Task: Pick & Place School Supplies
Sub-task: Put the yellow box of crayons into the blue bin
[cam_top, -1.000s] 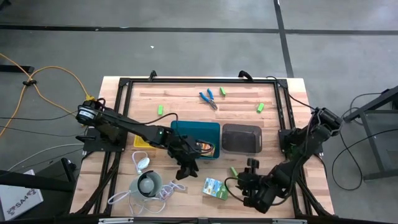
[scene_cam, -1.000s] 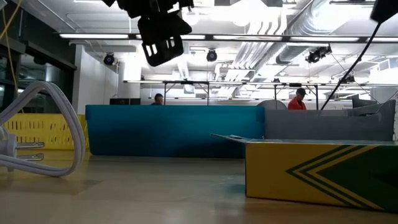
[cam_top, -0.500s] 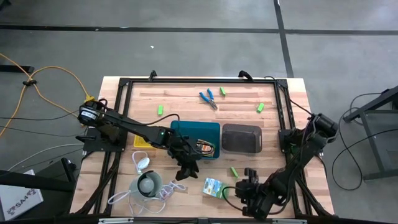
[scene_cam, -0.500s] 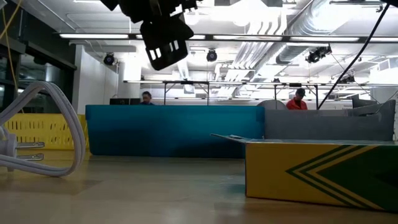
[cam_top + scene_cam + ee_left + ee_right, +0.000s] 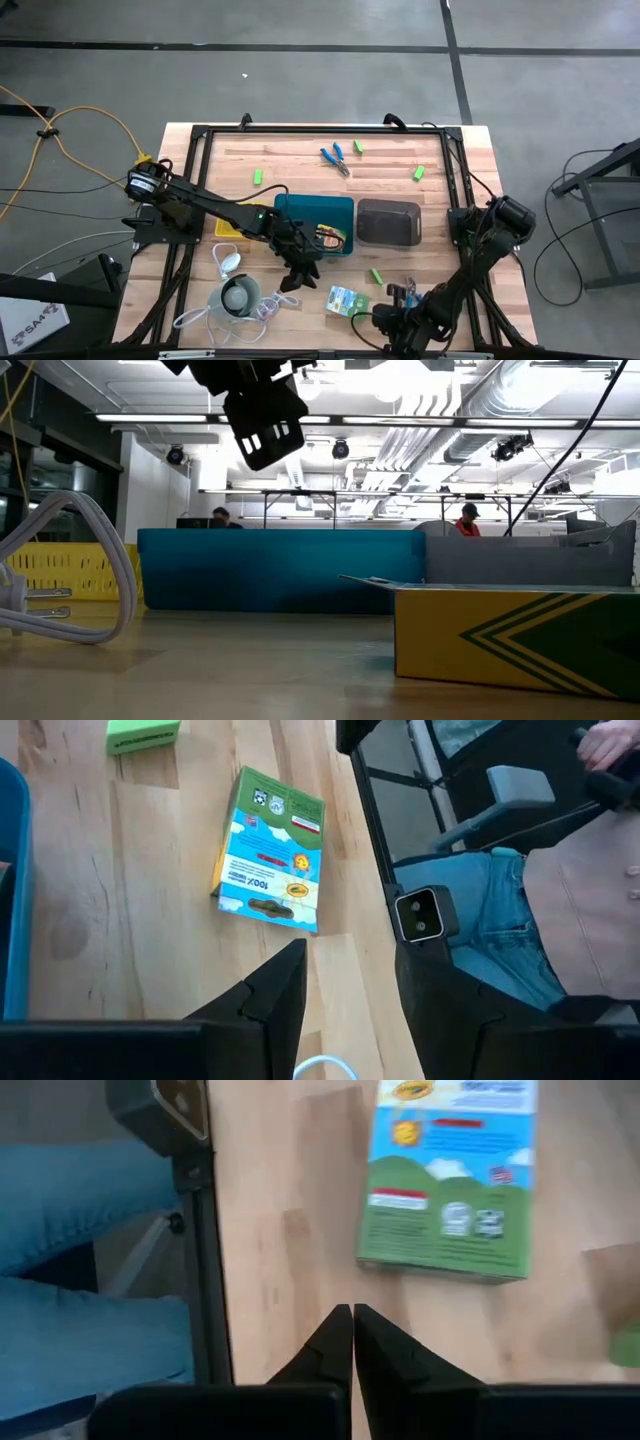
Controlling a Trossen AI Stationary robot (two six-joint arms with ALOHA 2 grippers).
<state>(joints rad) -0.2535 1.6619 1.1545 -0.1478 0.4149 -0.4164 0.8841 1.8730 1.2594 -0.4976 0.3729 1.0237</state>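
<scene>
Your right gripper (image 5: 352, 1342) sits pinched closed, empty, near the crayon box (image 5: 450, 1175); left gripper (image 5: 350, 990) hovers, jaws apart

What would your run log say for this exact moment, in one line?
left gripper: jaws open, empty | right gripper: jaws shut, empty | crayon box: on table

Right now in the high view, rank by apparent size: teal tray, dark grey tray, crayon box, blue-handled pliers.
1. teal tray, partly hidden by the left arm
2. dark grey tray
3. crayon box
4. blue-handled pliers
</scene>
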